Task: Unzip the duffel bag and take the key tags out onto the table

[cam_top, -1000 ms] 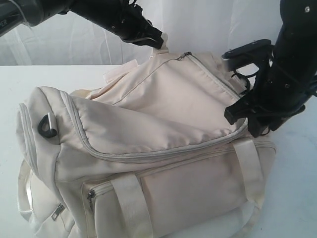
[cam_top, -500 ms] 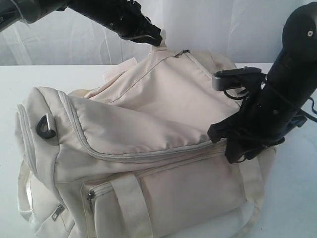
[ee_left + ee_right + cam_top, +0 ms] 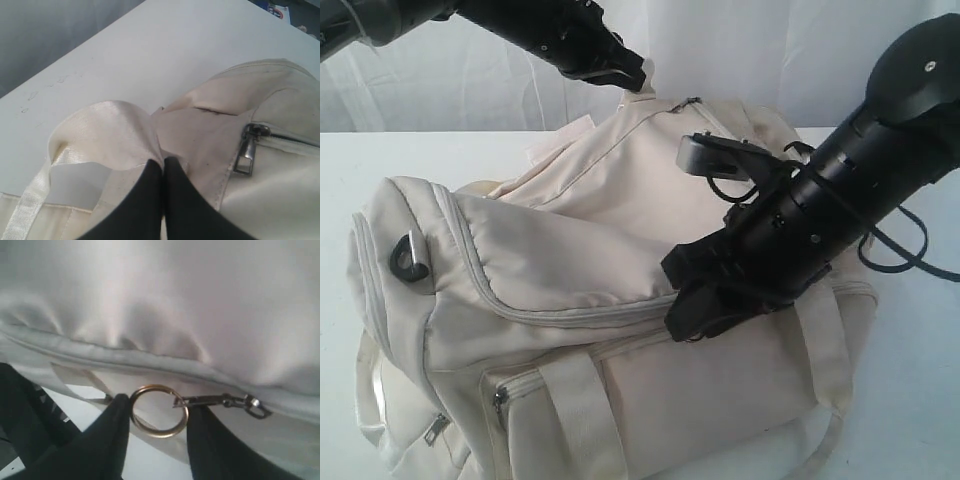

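Pinching with the left gripper (image 3: 636, 80): its black fingers (image 3: 150, 200) are pressed fully together on a peak of the cream-white fabric duffel bag (image 3: 570, 250), at the bag's far top end where the pale shiny webbing handle (image 3: 100, 130) joins it. You can see a grey metal zipper slider (image 3: 247, 150) just beside that pinch, not touched.

Your right gripper (image 3: 682, 298) reaches across to the middle front of the bag, at the edge of the big top flap. Its jaws stand partway apart with the round brass-coloured metal ring (image 3: 150, 387) spanning the gap, one finger against each side of it, so it reads as a grip on the ring. A short metal zip pull (image 3: 205, 400) links the ring to the grey zipper line along the flap edge.

The bag sits on the wide white table (image 3: 440, 155), filling most of the exterior view, flap raised at the far end. A black D-ring (image 3: 410, 255) shows at its left end.
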{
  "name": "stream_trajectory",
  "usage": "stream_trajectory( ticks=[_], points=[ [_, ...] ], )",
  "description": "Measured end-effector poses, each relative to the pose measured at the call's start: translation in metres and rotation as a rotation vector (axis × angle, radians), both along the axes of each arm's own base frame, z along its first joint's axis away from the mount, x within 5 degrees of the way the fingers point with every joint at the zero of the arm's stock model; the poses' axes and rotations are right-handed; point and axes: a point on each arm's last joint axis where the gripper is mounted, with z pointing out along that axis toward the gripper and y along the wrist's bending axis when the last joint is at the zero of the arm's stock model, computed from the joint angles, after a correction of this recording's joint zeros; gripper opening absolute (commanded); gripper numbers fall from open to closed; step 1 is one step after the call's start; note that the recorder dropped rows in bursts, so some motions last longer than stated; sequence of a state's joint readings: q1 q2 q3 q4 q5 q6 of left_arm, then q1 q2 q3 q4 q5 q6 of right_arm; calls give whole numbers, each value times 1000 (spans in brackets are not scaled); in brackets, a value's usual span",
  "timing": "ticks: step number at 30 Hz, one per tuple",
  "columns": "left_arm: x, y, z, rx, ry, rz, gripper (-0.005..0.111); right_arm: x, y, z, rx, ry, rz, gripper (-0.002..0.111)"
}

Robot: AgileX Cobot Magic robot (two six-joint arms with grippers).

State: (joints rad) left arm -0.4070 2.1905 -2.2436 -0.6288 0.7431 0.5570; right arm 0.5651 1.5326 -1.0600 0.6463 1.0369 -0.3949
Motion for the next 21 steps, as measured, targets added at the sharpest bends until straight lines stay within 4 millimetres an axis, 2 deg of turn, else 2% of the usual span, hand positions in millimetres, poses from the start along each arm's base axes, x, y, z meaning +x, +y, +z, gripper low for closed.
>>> stream_trajectory(
  ticks=[21],
  points=[
    [0, 0, 0, 1, 1, 1, 0, -58, 71, 13, 233, -49, 220, 1]
  ],
)
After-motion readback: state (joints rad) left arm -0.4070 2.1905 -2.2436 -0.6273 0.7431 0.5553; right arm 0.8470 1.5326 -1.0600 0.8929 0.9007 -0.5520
